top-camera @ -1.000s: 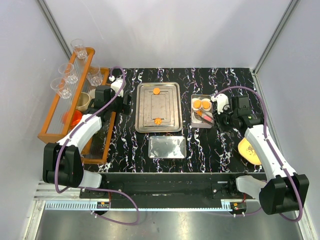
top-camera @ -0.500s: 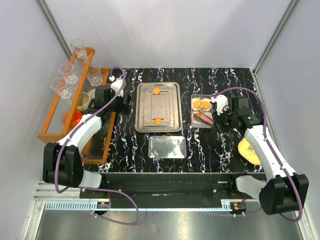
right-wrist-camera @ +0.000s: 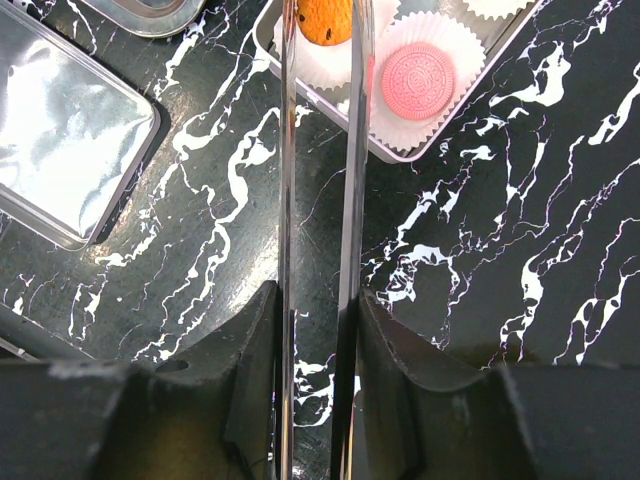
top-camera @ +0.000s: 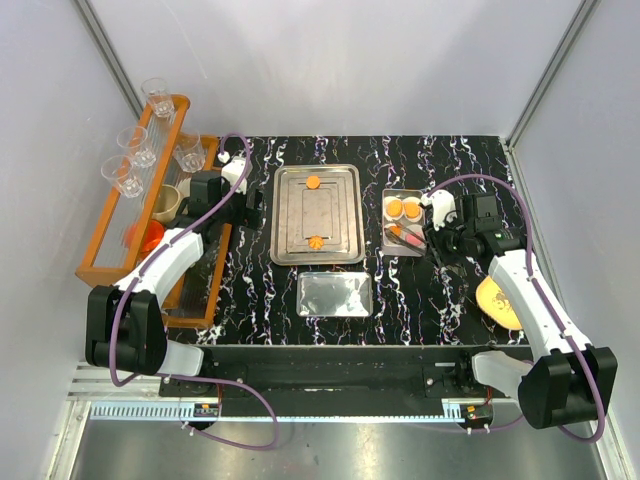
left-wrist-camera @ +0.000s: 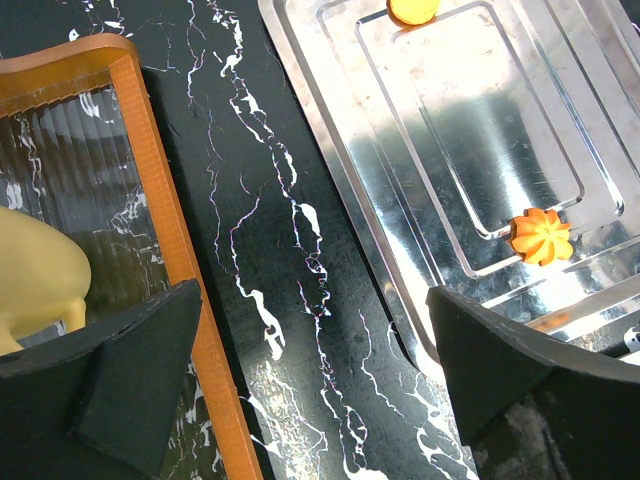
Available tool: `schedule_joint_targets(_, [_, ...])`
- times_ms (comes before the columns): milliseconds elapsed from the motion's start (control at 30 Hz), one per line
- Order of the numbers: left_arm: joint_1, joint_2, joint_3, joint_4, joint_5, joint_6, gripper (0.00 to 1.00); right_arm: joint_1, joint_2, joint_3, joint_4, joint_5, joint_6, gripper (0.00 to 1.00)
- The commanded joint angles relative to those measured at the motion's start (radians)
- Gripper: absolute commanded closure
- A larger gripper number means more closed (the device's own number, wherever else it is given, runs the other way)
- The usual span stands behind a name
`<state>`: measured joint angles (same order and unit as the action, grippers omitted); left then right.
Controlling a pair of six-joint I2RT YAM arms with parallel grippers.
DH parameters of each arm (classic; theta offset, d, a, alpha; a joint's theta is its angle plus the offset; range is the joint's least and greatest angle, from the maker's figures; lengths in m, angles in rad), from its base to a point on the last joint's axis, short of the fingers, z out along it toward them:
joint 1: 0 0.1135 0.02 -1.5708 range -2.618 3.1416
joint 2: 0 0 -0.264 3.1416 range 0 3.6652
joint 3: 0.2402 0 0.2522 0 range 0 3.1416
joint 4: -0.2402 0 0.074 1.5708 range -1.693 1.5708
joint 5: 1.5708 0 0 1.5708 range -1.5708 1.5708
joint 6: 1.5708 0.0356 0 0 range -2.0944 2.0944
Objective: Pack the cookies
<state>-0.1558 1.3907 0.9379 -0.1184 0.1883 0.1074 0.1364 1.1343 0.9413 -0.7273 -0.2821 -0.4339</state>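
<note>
**Q:** Your right jaws?
**A:** Clenched on tongs [right-wrist-camera: 318, 200], tips pinching an orange cookie [right-wrist-camera: 325, 20] over the box [right-wrist-camera: 390, 153].
**Q:** Left?
**A:** Your left jaws released above the table [left-wrist-camera: 280, 250]. A round cookie [left-wrist-camera: 412, 10] and a flower cookie [left-wrist-camera: 541, 236] lie on the tray [left-wrist-camera: 330, 150].

We see our right gripper [right-wrist-camera: 318, 340], jaws clamped on thin metal tongs [right-wrist-camera: 352, 150], an orange cookie [right-wrist-camera: 323, 18] between the blades, a pink cookie [right-wrist-camera: 419, 81] in a white paper cup [right-wrist-camera: 457, 45] just beside, black marbled desk [right-wrist-camera: 520, 250] beneath.
</note>
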Motion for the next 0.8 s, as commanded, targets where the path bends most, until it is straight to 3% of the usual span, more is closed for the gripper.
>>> schedule_joint_targets(0, [-0.002, 0.002, 0.036, 0.034, 0.011, 0.005, 0.01, -0.006, -0.005, 0.005, 0.028, -0.025, -0.011, 0.61])
schedule_joint_targets(267, [-0.002, 0.001, 0.035, 0.033, 0.01, 0.005, 0.01, -0.006, 0.001, 0.01, 0.028, -0.023, -0.011, 0.52])
schedule_joint_targets(767, [-0.002, 0.002, 0.035, 0.033, 0.005, 0.008, 0.01, -0.008, -0.005, 0.063, 0.037, -0.034, 0.023, 0.52])
